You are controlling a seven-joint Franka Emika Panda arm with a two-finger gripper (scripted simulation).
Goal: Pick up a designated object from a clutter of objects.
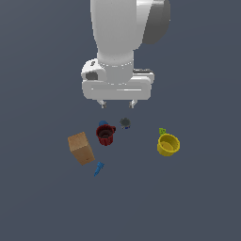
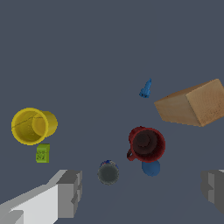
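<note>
Flat dark grey-blue tabletop (image 1: 202,202) is filling both views — pincer (image 1: 117,104) is hovering with jaws apart, gripping nothing, above the clutter.

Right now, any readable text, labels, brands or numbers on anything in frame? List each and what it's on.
None readable in either view.
Tan wooden box: plain wood grain, no print.
Dark red mug and yellow cup: plain, no markings.
Green block: only studs, too small and blurred to tell any lettering.
Gripper and arm housing: no label showing.
</note>
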